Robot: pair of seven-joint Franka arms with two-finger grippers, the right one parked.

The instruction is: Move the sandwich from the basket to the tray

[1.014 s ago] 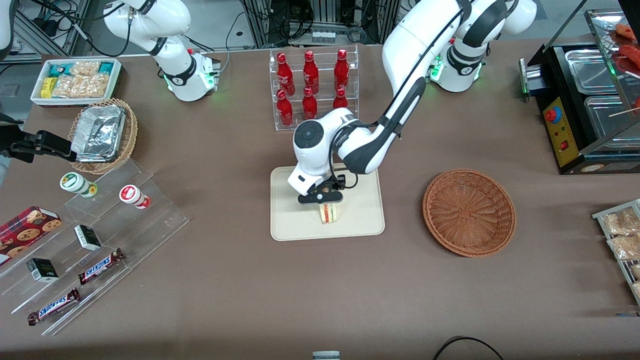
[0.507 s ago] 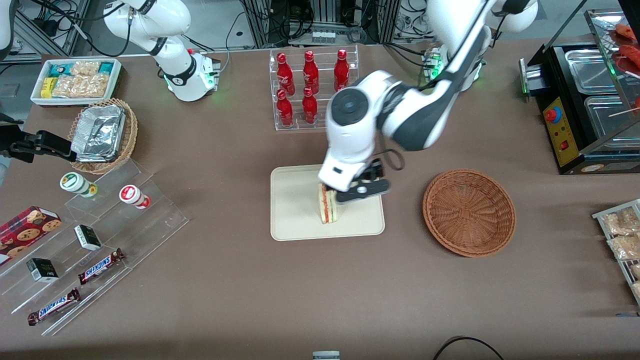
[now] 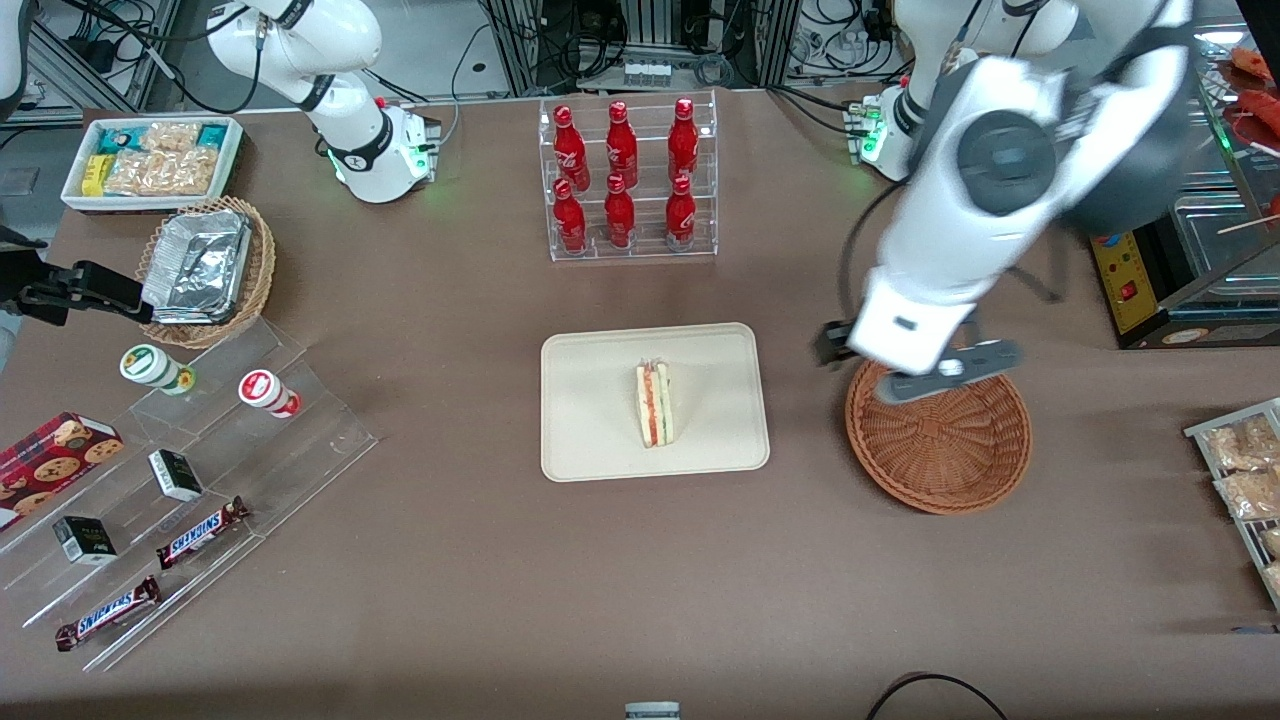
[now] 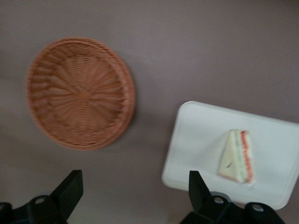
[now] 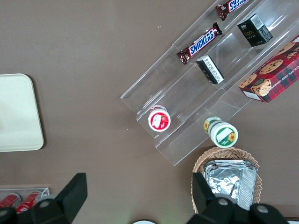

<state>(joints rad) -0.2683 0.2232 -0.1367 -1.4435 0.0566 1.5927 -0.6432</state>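
On the brown table (image 3: 480, 560), the gripper (image 3: 925, 375) has left the tray (image 3: 590, 400) since a second ago and now hangs high over the basket's (image 3: 940, 450) rim nearest the tray. Its fingers (image 4: 70, 189) are spread wide, holding nothing. The sandwich (image 3: 655, 403) lies alone on the tray, released; the basket holds nothing.

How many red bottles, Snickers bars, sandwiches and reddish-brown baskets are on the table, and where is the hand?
Red bottles: 6
Snickers bars: 2
Sandwich: 1, on the tray
Reddish-brown basket: 1
Total: 10
The hand hangs open above the basket's rim.
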